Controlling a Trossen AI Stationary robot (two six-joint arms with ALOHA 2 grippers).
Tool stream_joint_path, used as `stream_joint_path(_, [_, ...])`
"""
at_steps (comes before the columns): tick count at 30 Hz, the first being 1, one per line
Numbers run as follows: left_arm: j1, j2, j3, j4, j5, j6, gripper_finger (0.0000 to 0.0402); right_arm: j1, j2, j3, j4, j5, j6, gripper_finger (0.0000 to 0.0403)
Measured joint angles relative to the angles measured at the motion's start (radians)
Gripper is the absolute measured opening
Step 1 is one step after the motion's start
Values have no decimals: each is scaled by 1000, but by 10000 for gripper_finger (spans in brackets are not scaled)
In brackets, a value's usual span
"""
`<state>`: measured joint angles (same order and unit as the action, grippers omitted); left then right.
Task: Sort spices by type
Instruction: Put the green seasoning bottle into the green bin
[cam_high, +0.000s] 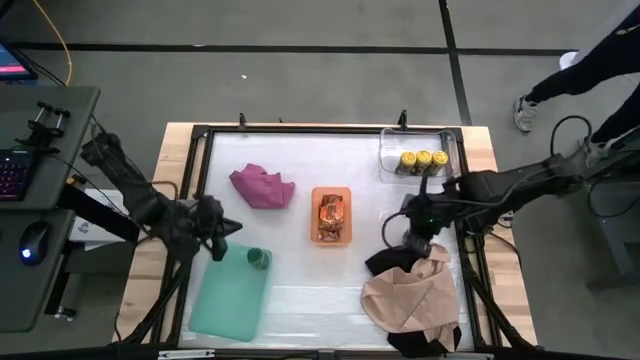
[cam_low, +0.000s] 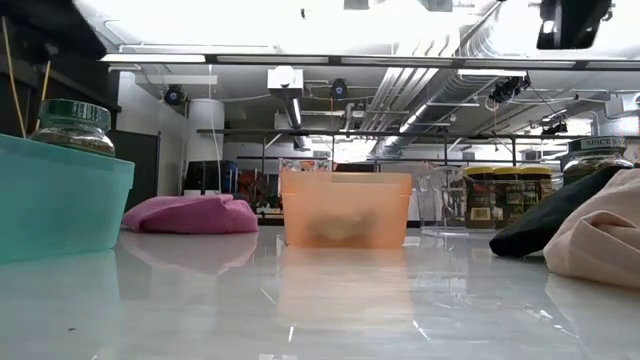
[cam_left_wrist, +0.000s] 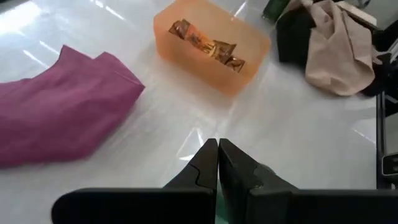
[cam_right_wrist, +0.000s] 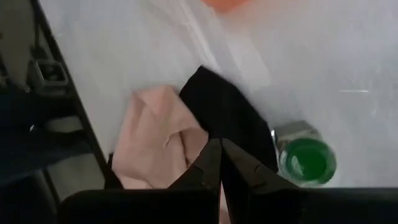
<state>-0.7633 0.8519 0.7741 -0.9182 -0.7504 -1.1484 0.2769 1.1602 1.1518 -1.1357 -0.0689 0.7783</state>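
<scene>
Spices are mostly sorted already: the orange-and-black packets (cam_high: 331, 212) lie in the orange bin (cam_high: 331, 237) at mid-counter, three yellow-lidded jars (cam_high: 423, 160) stand in the clear bin (cam_high: 390, 152) at the far right corner, and one green-lidded jar (cam_high: 259, 259) sits at the far end of the teal tray (cam_high: 228, 300) near the left arm. A second green-lidded jar (cam_right_wrist: 306, 159) stands loose on the counter (cam_high: 290, 300), just beside the black cloth (cam_right_wrist: 227, 112) and near the right arm. The right gripper (cam_right_wrist: 220, 163) hovers over the black and tan cloth (cam_high: 410, 295) pile with its fingers pressed together, gripping nothing. The left gripper (cam_left_wrist: 217, 165) hangs above bare counter between the magenta cloth (cam_left_wrist: 56, 106) and the teal tray, fingers likewise closed and empty. The main risk, as I judge it, lies with the loose jar: it is crowded by the black cloth, so fingers coming down could snag the fabric, drag it along, or nudge the jar over and send it rolling. With the fingers closed as they are, a descent without opening first would simply knock the lid. Carrying it across to the teal tray also means passing near the orange bin, which an arm could bump. The tray's own jar sits close to its edge and could be clipped by a second jar set down carelessly.
</scene>
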Motion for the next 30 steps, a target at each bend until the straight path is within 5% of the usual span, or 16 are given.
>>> stream_joint_path(6, [173,-49,2,150,99,163,0,-44,25,-22,-104,-23,-123,38])
stream_joint_path(18, [280,-10,3,344,186,265,0,-60,123,-22,-208,85,-354,288])
stream_joint_path(30, [280,54,3,344,236,243,0,-61,158,-77,-223,87,-435,317])
